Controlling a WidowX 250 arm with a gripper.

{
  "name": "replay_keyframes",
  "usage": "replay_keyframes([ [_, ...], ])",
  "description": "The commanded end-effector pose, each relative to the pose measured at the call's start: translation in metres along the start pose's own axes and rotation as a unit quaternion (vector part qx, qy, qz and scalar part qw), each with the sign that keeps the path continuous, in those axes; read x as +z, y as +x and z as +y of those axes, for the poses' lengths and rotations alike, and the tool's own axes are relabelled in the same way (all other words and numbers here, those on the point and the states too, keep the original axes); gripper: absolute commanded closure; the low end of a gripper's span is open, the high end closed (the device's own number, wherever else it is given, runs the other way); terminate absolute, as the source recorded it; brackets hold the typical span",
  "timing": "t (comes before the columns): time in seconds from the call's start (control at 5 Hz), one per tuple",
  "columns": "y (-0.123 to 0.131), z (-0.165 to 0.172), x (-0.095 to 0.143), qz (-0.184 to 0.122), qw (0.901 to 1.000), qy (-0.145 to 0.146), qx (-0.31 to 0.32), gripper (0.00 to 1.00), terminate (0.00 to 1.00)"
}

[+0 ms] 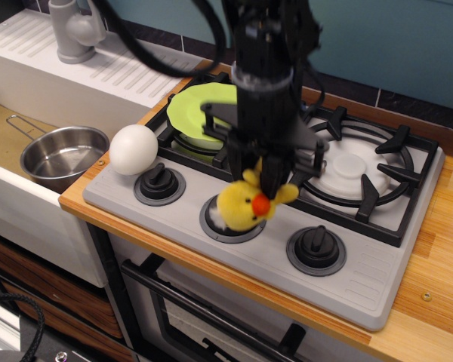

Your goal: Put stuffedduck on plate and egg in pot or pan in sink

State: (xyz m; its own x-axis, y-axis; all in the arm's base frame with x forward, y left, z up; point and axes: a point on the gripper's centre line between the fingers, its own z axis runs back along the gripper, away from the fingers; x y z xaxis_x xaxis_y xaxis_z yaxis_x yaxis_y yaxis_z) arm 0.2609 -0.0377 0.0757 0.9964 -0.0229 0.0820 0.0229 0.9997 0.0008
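Note:
My gripper (270,179) is shut on the yellow stuffedduck (244,206) and holds it in the air above the middle stove knob. The duck hangs with its orange beak facing front. The lime-green plate (200,115) lies on the back left burner, partly hidden behind my arm. The white egg (133,149) rests on the stove's front left corner. The steel pot (62,157) with its wire handle stands in the sink (4,139) at the left, below the counter edge.
The grey stove top (377,279) has three black knobs (159,182) along its front and a black grate over the right burner (356,167). A grey faucet (74,30) stands on the ribbed white drainboard (132,72) at the back left.

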Motion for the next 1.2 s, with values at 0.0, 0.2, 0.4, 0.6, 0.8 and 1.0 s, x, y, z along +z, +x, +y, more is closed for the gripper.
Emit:
replay_keyframes([
  [0.0,0.020,0.005,0.033,-0.029,0.9995,0.005,-0.010,1.00,0.00],
  [0.2,0.035,0.013,0.026,-0.048,0.9986,0.002,-0.023,1.00,0.00],
  [0.4,0.048,0.022,0.017,-0.060,0.9977,-0.004,-0.032,1.00,0.00],
  [0.6,0.063,0.035,0.008,-0.071,0.9965,-0.010,-0.044,1.00,0.00],
  [0.8,0.072,0.051,0.001,-0.084,0.9948,-0.012,-0.057,1.00,0.00],
  [1.0,0.082,0.066,0.001,-0.081,0.9942,-0.015,-0.069,1.00,0.00],
])
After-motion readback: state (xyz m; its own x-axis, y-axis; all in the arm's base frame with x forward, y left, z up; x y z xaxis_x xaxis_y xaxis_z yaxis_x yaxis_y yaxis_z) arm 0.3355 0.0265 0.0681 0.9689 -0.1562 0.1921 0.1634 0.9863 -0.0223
